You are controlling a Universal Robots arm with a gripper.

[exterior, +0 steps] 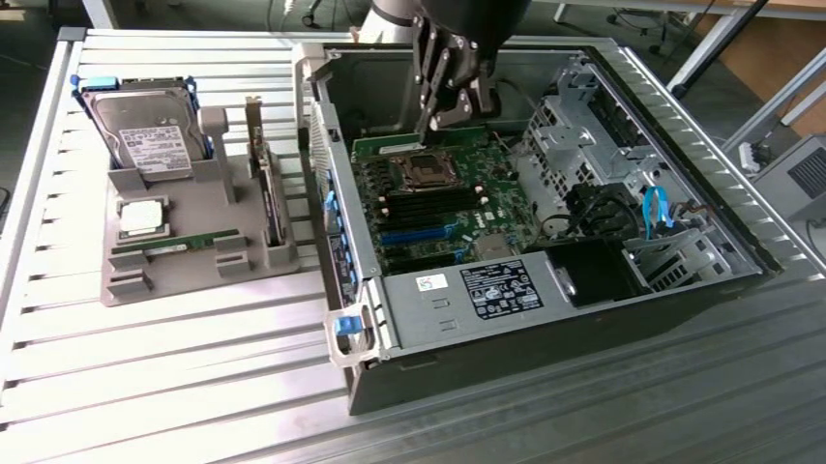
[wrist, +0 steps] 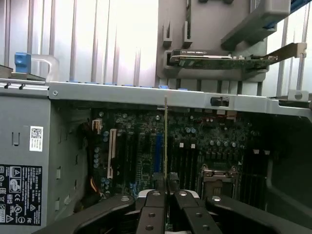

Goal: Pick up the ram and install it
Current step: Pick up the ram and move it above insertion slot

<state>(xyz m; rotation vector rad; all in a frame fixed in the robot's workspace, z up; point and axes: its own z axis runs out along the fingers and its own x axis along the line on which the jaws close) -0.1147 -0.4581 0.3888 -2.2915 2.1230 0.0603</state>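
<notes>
Currently, at the exterior view's left, a grey tray (exterior: 193, 266) carries a spare stick (exterior: 174, 244). Upper centre: gripper (exterior: 442, 118) pinched almost closed on the ram (wrist: 165, 139), which is held on edge above the motherboard (exterior: 432, 198). Judged light, stiff and fragile. Best gripped by its long flat faces, clear of the contacts.
</notes>
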